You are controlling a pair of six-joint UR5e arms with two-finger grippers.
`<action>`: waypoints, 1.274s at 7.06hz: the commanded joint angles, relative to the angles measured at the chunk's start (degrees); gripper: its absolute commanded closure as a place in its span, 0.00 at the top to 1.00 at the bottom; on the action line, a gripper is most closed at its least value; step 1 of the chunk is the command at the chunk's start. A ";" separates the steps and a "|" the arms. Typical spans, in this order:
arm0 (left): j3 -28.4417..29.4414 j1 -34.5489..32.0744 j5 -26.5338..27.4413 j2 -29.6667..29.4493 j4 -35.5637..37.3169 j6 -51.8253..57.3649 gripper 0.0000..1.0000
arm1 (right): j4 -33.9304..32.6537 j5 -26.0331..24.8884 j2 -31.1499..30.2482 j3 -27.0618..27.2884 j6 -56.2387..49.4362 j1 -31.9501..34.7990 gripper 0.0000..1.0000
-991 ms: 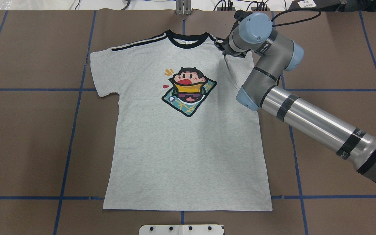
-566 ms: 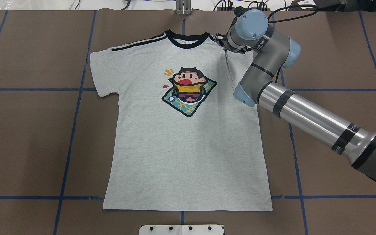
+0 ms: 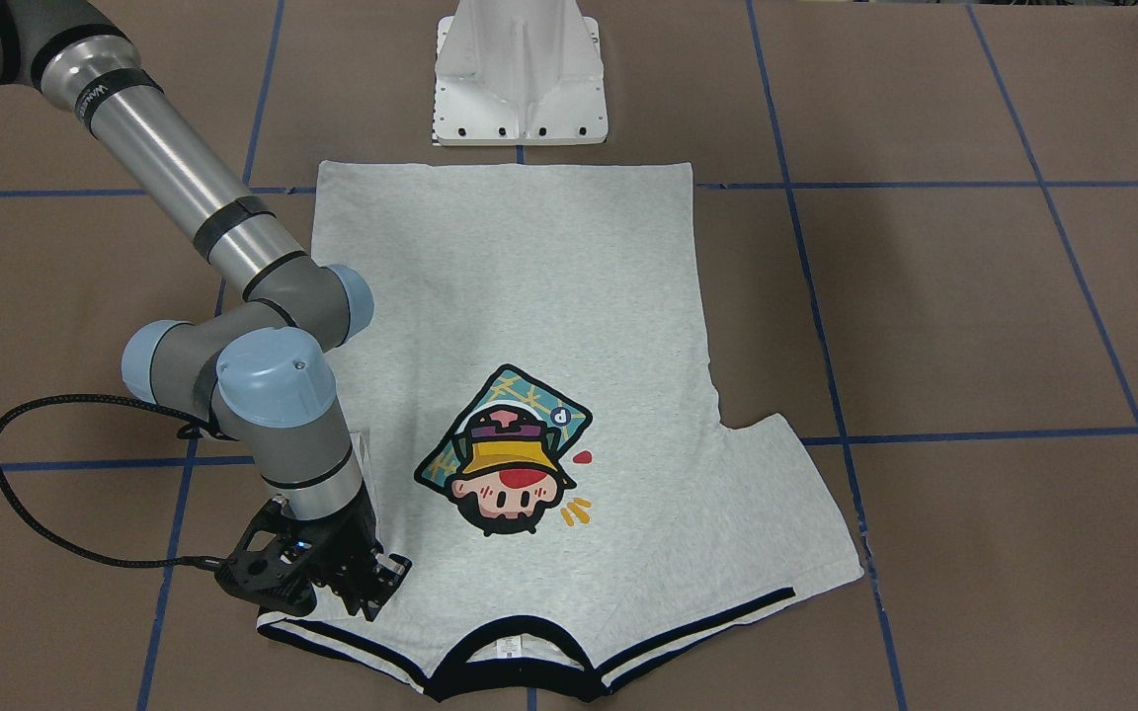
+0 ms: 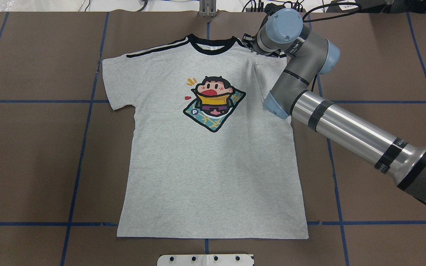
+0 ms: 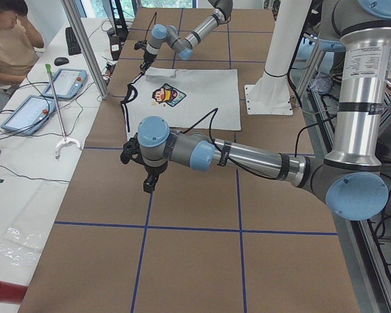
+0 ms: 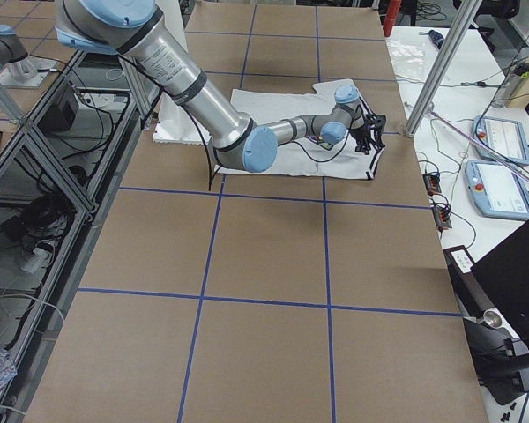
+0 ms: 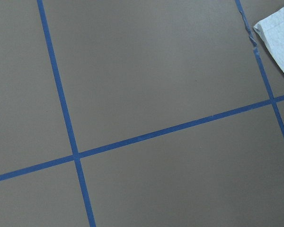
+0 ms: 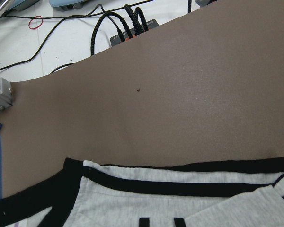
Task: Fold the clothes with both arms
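The grey T-shirt (image 4: 213,166) lies flat and face up on the brown table, with its black collar at the far edge. Its sleeve on the robot's right is turned inward, leaving a raised crease (image 4: 257,77). My right gripper (image 4: 249,40) hovers low over the striped shoulder beside the collar (image 3: 510,642). In the front-facing view this gripper (image 3: 381,591) looks nearly closed, with no cloth between its fingers. The left gripper (image 5: 148,182) hangs over bare table well off the shirt's left side. It shows only in the exterior left view, so I cannot tell its state. The left wrist view catches one shirt corner (image 7: 279,38).
The white pedestal (image 3: 520,79) stands at the shirt's hem edge. Blue tape lines (image 4: 83,147) grid the table. Cables and a plug strip (image 8: 128,23) lie just past the far edge. A person sits at a side desk with tablets (image 5: 32,111), next to an aluminium post (image 5: 85,45).
The right gripper has drifted slightly toward the far table edge, still over the shoulder stripe by the collar. The shirt and its crease have stayed put.
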 commanded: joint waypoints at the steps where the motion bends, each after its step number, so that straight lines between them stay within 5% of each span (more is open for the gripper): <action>1: 1.07 2.75 -0.06 -0.77 -10.07 -4.11 1.00 | -0.24 1.85 -2.02 4.20 -1.60 0.94 1.00; 3: 2.40 6.07 0.03 -5.67 -14.50 -16.83 1.00 | -0.15 2.90 -4.57 8.76 -2.14 1.83 1.00; 6: 8.45 16.80 5.80 -15.06 -15.30 -32.23 0.99 | -7.14 12.73 -14.67 29.47 -1.52 2.09 1.00; 7: 11.16 18.82 6.70 -18.92 -15.74 -37.41 0.96 | -7.71 13.28 -15.12 31.01 -1.52 2.27 1.00; 9: 23.76 22.70 11.36 -26.13 -24.99 -43.42 0.96 | -7.45 13.37 -19.85 36.19 -1.52 2.53 1.00</action>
